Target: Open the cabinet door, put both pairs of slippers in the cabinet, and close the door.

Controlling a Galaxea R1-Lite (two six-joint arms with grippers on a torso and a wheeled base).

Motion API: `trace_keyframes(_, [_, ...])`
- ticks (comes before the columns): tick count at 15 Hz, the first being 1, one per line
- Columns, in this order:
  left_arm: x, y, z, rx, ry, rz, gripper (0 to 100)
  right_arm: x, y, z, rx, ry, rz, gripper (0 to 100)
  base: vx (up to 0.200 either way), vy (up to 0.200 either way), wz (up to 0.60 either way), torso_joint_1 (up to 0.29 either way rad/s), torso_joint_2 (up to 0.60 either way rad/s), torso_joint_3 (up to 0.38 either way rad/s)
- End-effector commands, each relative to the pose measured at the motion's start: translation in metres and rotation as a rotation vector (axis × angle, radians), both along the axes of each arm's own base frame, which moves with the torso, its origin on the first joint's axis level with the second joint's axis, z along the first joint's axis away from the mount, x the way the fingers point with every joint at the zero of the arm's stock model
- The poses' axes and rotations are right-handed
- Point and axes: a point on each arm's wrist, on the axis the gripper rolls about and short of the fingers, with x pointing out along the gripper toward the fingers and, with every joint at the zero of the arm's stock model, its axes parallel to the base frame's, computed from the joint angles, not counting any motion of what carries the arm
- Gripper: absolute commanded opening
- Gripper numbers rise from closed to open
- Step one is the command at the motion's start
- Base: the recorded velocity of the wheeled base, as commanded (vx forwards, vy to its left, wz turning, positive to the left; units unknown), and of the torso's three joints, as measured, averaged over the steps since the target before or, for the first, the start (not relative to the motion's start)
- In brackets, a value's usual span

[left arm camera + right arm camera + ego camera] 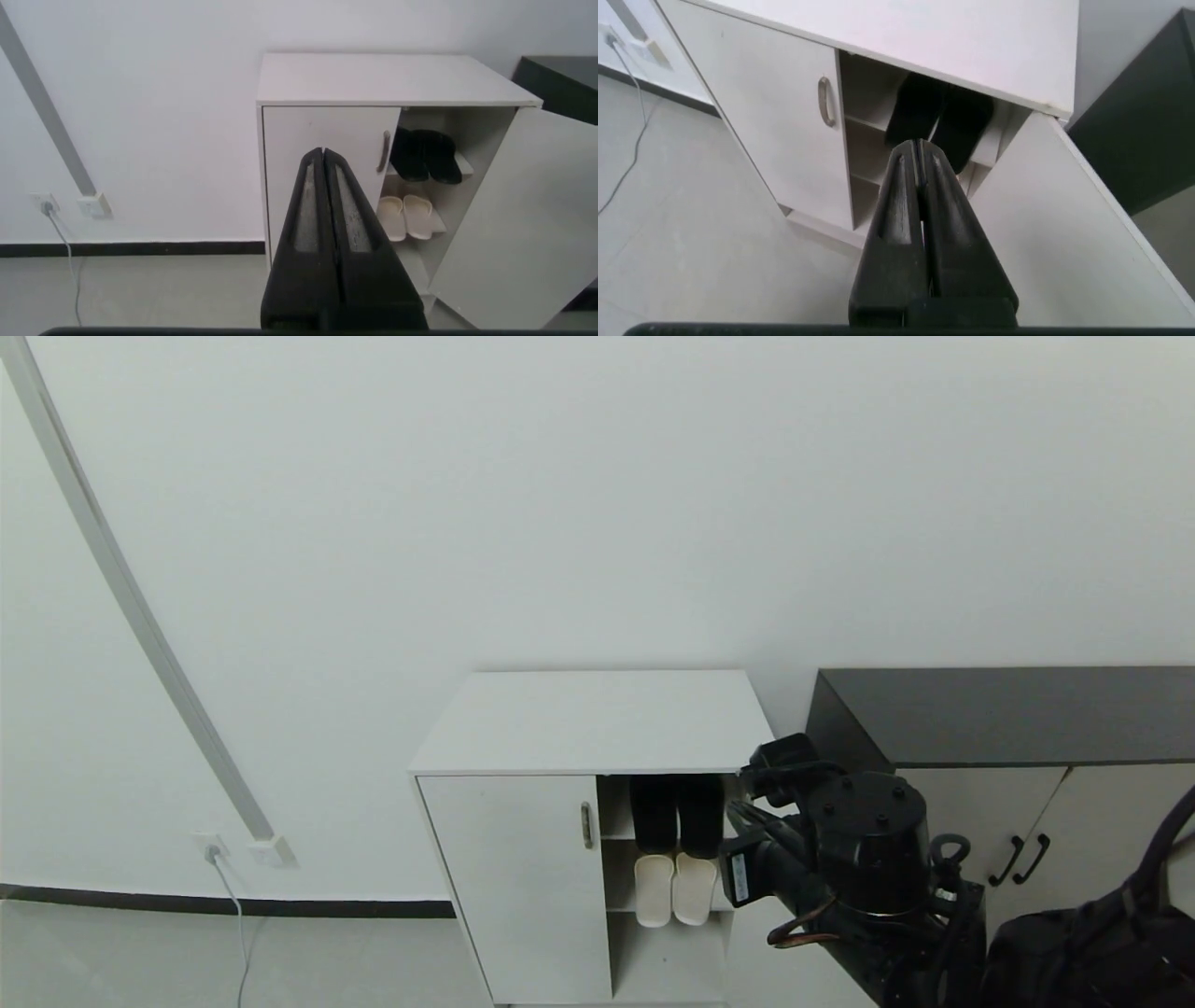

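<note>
Since both pairs of slippers already sit inside the cabinet point(579, 719), only the closing step looks outstanding. Black slippers point(676, 814): upper shelf. White slippers point(672, 889): the shelf just below. Open door point(547, 215), on the robot's right: swung wide. Other door point(513, 877): shut. Left jaws: pressed together, empty, well back from the cabinet. Right jaws: likewise clenched on nothing, near the open door's inner face; probably not touching it, though the angle is poor. Estimate: opening and stowing done, closing left.
</note>
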Motion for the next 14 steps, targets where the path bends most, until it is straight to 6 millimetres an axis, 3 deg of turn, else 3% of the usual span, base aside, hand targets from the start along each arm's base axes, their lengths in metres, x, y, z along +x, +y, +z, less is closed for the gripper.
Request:
trace_keyframes(1, [0.000,0.000,0.000,-0.001,0.001,0.000,0,0.000,0.000,0.000,-0.002,0.001,0.000,0,0.000,0.000,-0.60,0.007,-0.01,-0.017])
trace_keyframes(8, [0.000,0.000,0.000,0.001,0.001,0.000,0,0.000,0.000,-0.007,-0.029,0.013,0.004,0,0.000,0.000,-0.60,0.005,0.00,0.000])
trace_keyframes(14, [0.000,0.000,0.000,0.004,-0.001,-0.001,0,0.002,-0.004,-0.016,-0.058,0.019,0.016,0,0.000,0.000,0.00,0.000,0.00,0.000])
